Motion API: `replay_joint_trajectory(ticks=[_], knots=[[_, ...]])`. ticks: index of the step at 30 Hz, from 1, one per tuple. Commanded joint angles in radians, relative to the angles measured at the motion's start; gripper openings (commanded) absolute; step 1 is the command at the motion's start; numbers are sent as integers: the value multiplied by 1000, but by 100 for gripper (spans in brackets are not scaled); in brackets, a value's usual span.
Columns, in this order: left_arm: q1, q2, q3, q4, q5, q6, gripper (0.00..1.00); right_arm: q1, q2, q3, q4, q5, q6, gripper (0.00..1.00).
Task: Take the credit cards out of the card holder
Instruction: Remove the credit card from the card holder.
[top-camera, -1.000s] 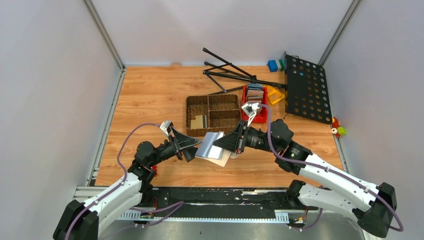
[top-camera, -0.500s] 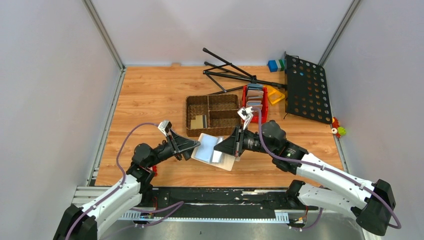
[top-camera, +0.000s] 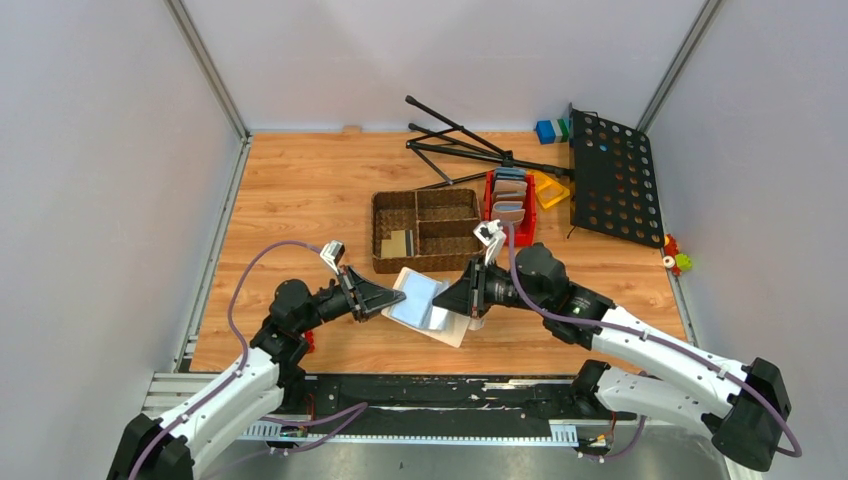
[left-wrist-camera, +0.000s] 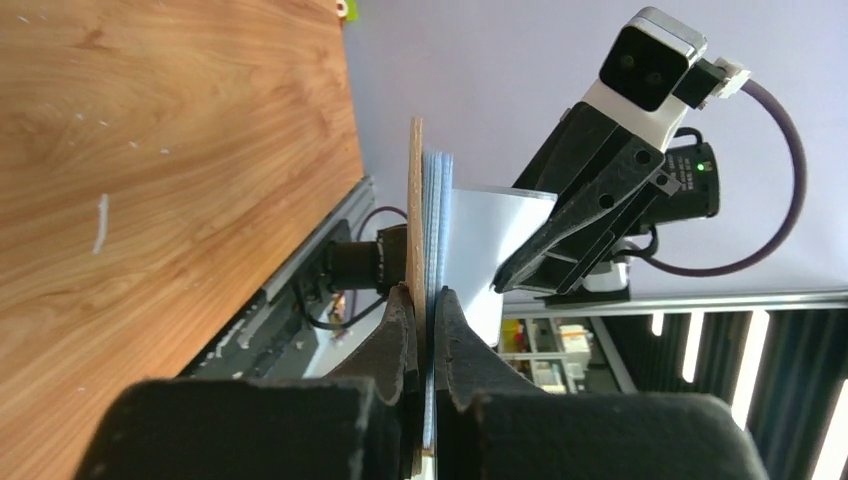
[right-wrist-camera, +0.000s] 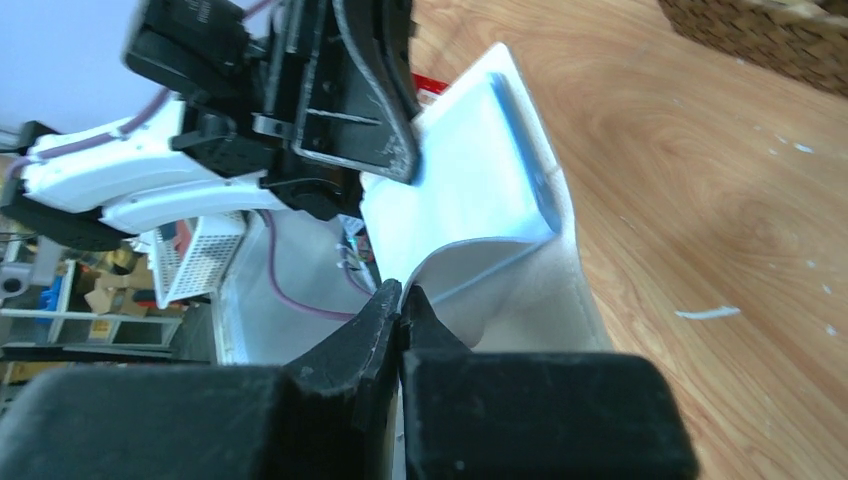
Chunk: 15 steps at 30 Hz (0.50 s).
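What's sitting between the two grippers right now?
The open card holder fills the gap, with the left gripper shut on one side of it and the right gripper on the other. The top view shows it best.

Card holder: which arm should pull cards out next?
Probably right: the left pincer is shut on the card holder's layered edge, bracing it, while the right pincer clamps its pale flap.

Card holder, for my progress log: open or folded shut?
Open: card holder shows its pale blue inside, spread between left gripper and right gripper.
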Motion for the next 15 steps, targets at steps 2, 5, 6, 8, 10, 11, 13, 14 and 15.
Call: replay_joint_trajectory(ticks=[2,5,6,8,10,11,13,14,15], knots=[[-4,-11,54,-205,-74,247,0,-9,7,-17,-100,142,-85,15],[-13,-2,47,-231,-122,320,0,-9,20,-48,-139,202,-110,47],[-22,5,44,-220,-130,331,0,-8,25,-55,-150,222,-114,51],[-48,20,47,-220,-159,365,0,-9,32,-57,-189,268,-124,59],[-80,29,54,-254,-209,413,0,-9,35,-54,-226,304,-137,67],[-95,31,56,-272,-243,434,0,-9,36,-50,-238,310,-142,71],[-131,28,54,-292,-311,474,0,-9,35,-46,-256,313,-145,76],[-149,27,54,-302,-347,497,0,-9,35,-44,-262,314,-142,78],[-169,24,54,-312,-383,516,0,-8,35,-41,-267,313,-137,79]])
